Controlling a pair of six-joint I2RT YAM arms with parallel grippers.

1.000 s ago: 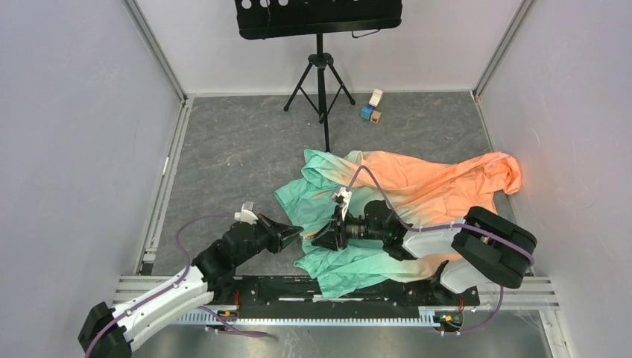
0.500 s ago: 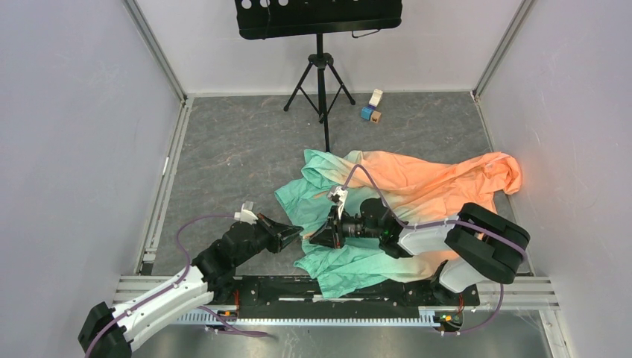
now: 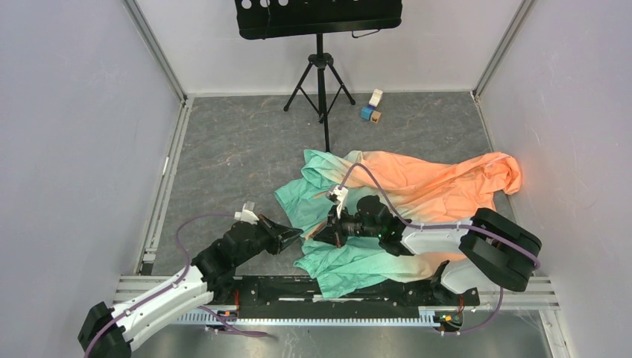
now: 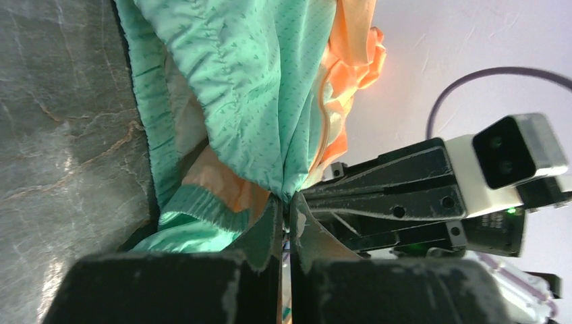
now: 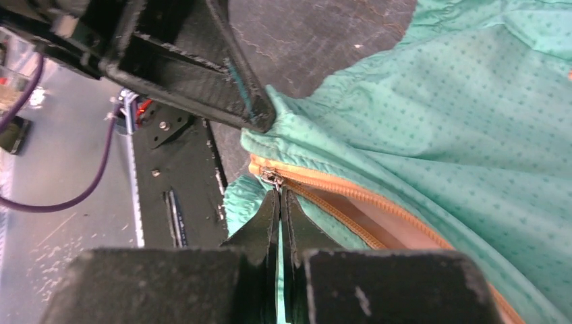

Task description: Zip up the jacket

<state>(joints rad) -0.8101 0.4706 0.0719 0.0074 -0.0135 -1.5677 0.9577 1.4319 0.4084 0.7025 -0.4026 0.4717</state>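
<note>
The jacket (image 3: 417, 186) lies crumpled on the grey floor, mint green near the arms and peach-orange to the right. My left gripper (image 3: 300, 233) is shut on the green edge of the jacket (image 4: 256, 81), with the fabric pinched at its tips (image 4: 287, 202). My right gripper (image 3: 319, 234) faces it from the right, a short gap away. In the right wrist view it is shut (image 5: 278, 192) on the metal zipper pull (image 5: 272, 178) at the end of the orange zipper (image 5: 351, 196). The two sides of the zipper spread apart behind the slider.
A black music stand's tripod (image 3: 320, 82) stands just beyond the jacket. Small coloured blocks (image 3: 371, 108) lie at the back. The black base rail (image 3: 335, 287) runs along the near edge, with part of the jacket draped onto it. Walls close both sides.
My right gripper has shifted slightly left and away, and the arm's elbow has swung a little right. The left arm has not moved.
</note>
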